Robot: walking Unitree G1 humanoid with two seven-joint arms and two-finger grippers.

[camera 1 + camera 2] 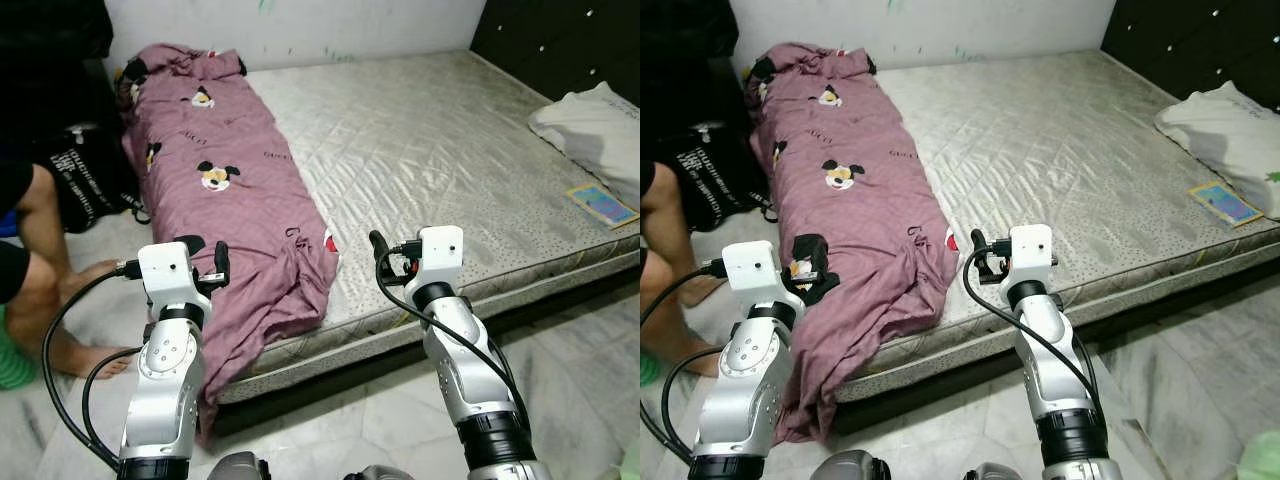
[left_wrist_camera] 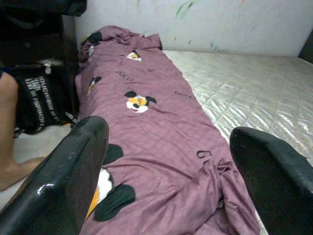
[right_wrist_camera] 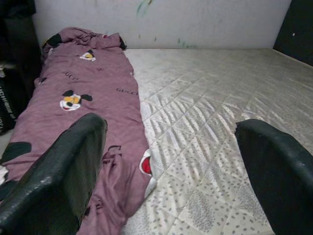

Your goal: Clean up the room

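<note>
Mauve blanket with cartoon-mouse prints (image 1: 235, 210) lies bunched in a long heap along the left side of the bare quilted silver-grey mattress (image 1: 440, 170), and its near end spills over the mattress edge down toward the pale marble floor (image 1: 590, 370). Both silver arms are up in front of the bed. Left end effector (image 1: 205, 262) hovers right at the drooping near end of the blanket, its two black fingers (image 2: 73, 176) spread wide apart with nothing between them; whether a fingertip brushes the cloth is hard to say from the head views. Right end effector (image 1: 384, 255) sits just beside the blanket's right edge, over the mattress's front border, and its fingers (image 3: 63, 171) are likewise wide apart and empty. Over on the far right of the mattress rests a white pillow (image 1: 590, 125), and a small colourful flat card or booklet (image 1: 602, 204) lies near it by the front edge. On the left, a person's bare legs and feet (image 1: 50, 290) stand on the floor beside a black bag with white lettering (image 1: 85, 180).
</note>
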